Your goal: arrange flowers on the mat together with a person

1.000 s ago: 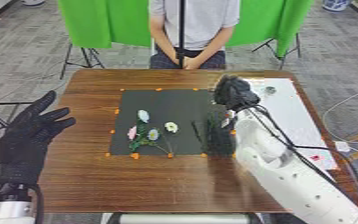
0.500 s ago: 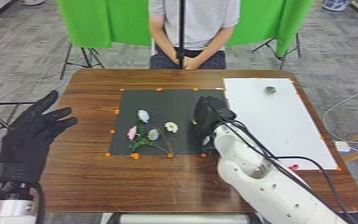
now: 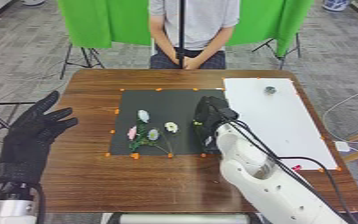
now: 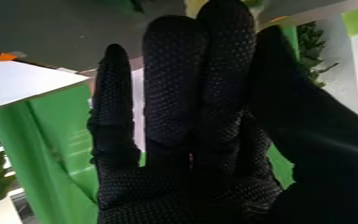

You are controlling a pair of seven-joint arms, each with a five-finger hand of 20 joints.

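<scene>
The brown tabletop (image 3: 140, 187) stood on a grey floor, with a dark mat (image 3: 171, 104) laid on it and orange marks along the mat's edges. Nearest, at the tabletop's left edge, was the left hand (image 3: 31, 131), its fingers straight and spread a little, holding nothing, well apart from the mat. The right hand (image 3: 211, 120) was over the right side of the mat. In the right wrist view the fingers of the right hand (image 4: 189, 185) were extended and close together, the thumb near them; a pale yellow patch (image 4: 193, 6) showed by the fingertips, and whether the hand gripped it I could not tell.

The flowers lay on the mat between the two hands, to the left of the right hand and apart from it. Green leaves (image 3: 138, 144) bunched at their near end. Just beyond came a pale flower (image 3: 153, 134) and, left of it, a pink flower (image 3: 132, 133). To their right was a creamy flower (image 3: 171, 127) with a yellowish middle, on a thin stem, the closest of them to the right hand. Farthest was a white flower (image 3: 143, 115), long in outline.

Right of the mat lay a white sheet (image 3: 269, 125), a small round object (image 3: 270, 90) near its far end. A bright green cloth (image 3: 104, 25) hung behind.
</scene>
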